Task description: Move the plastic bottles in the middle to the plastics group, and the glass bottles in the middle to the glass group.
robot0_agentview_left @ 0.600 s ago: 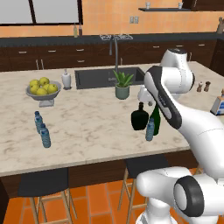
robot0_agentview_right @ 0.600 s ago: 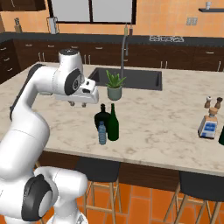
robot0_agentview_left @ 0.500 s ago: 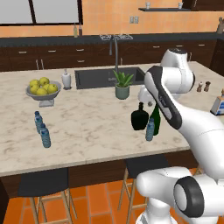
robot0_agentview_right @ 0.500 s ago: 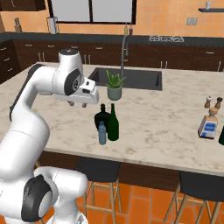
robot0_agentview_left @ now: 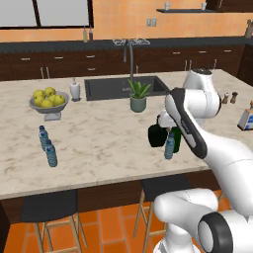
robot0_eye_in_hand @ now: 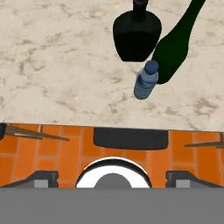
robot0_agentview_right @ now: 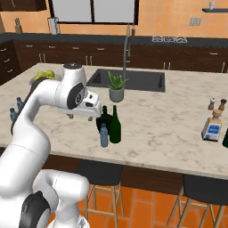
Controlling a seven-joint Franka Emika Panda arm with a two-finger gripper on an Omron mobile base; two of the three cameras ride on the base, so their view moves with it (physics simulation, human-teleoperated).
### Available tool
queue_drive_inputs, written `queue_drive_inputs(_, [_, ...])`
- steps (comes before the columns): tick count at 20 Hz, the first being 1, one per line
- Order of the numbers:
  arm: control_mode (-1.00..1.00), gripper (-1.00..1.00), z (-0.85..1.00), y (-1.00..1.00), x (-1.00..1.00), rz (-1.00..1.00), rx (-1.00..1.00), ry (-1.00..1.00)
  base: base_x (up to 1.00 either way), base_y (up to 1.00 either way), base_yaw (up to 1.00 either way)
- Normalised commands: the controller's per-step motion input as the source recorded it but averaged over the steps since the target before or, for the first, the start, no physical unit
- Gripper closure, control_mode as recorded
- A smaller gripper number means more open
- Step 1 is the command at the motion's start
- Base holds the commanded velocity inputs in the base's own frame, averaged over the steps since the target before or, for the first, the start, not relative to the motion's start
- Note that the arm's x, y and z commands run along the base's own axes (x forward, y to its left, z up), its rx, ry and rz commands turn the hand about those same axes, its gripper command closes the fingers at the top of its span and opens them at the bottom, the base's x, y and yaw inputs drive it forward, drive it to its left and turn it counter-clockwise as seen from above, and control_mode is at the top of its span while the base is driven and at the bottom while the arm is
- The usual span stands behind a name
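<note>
Standing upright near the front edge of the marble counter (robot0_agentview_left: 104,143) are three bottles in a tight cluster: a squat black flask (robot0_agentview_left: 157,135), a taller green bottle (robot0_agentview_right: 115,125) and a small water bottle (robot0_agentview_left: 169,146) with a blue cap. In the hand view the water bottle (robot0_eye_in_hand: 145,81) sits just in front of the green bottle (robot0_eye_in_hand: 175,46), overlapping its base, with the flask (robot0_eye_in_hand: 136,33) just beside both, further from the edge. The gripper (robot0_agentview_right: 81,117) hangs above the counter beside the cluster, fingers spread wide and holding nothing; the tips (robot0_eye_in_hand: 41,178) stand well apart at the bottom of the hand view, clear of every bottle. Far to the left on the same counter, two alike water bottles, the plastics group (robot0_agentview_left: 47,145), stand close together near the front edge, well apart from the middle cluster. Behind them sits a bowl of yellow fruit (robot0_agentview_left: 48,100), with a white soap dispenser (robot0_agentview_left: 74,90) beside the sink (robot0_agentview_left: 106,88). A potted plant (robot0_agentview_left: 138,96) stands at the sink's front edge, behind the flask. Dark stools (robot0_agentview_left: 48,206) tuck under the counter over orange tile.
</note>
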Motion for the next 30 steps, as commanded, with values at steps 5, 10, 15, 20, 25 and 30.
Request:
queue_drive_inputs(5, [-1.00, -1.00, -0.89, -0.18, 0.41, -0.05, 0.00, -0.17, 0.00, 0.00, 0.00])
queue_drive_inputs(10, [-1.00, -1.00, -0.29, -0.17, 0.39, -0.08, -0.03, -0.17, 0.00, 0.00, 0.00])
queue_drive_inputs(15, [-1.00, -1.00, 0.00, -0.16, 0.24, -0.11, -0.09, 0.07, 0.00, 0.00, 0.00])
queue_drive_inputs(20, [-1.00, -1.00, -0.18, -0.18, 0.40, -0.02, 0.00, 0.06, 0.00, 0.00, 0.00])
queue_drive_inputs(25, [-1.00, -1.00, -0.35, -0.21, 0.37, 0.00, 0.00, 0.00, 0.00, 0.00, 0.00])
queue_drive_inputs(30, [-1.00, -1.00, -0.39, 0.00, 0.24, 0.01, 0.00, 0.02, 0.00, 0.00, 0.00])
